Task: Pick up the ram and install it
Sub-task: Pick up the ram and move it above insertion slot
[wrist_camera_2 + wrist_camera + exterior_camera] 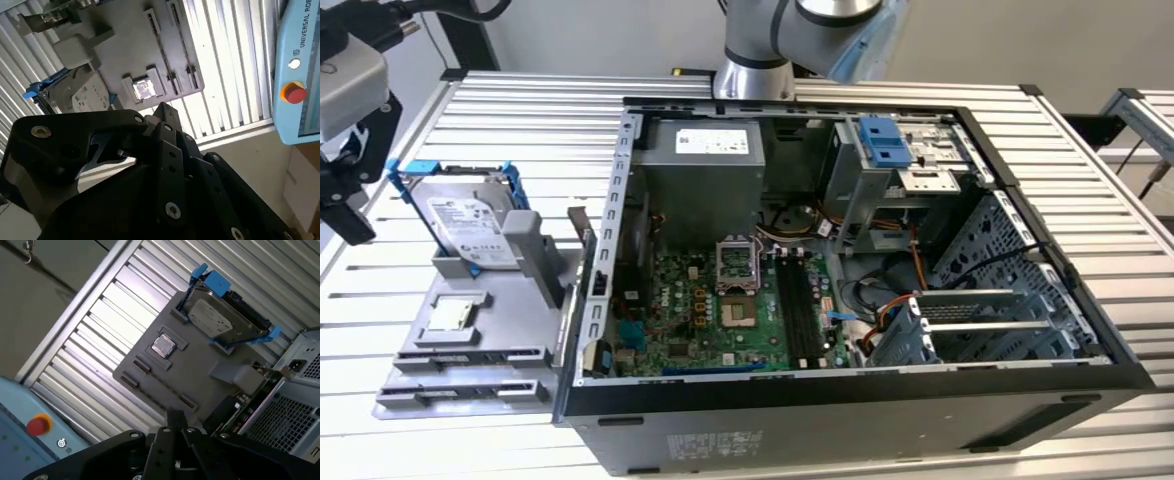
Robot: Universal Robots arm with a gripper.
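Hovering over the slatted table (1067,130) at the exterior view's left edge, the gripper (350,205) sits left of the grey holder tray (467,350) and above it, touching nothing. Its black body fills the near part of both wrist views (175,420) (162,112), and I cannot tell whether it is apart or together. Nothing is seen held in it. The ram (579,228) lies in holders along the tray's near end, two long thin sticks in front of the small square chip. In the first wrist view it looks like two narrow strips near the chip. The hard drive (460,215) in its blue frame leans upright at the tray's far end, and the small square chip (451,315) lies flat nearer the front. The case lies open in the middle, right of the tray, with the motherboard (680,300) showing. The long black slots (801,310) run near to far on the board's right. A blue pendant with a red button (294,93) shows in both wrist views.
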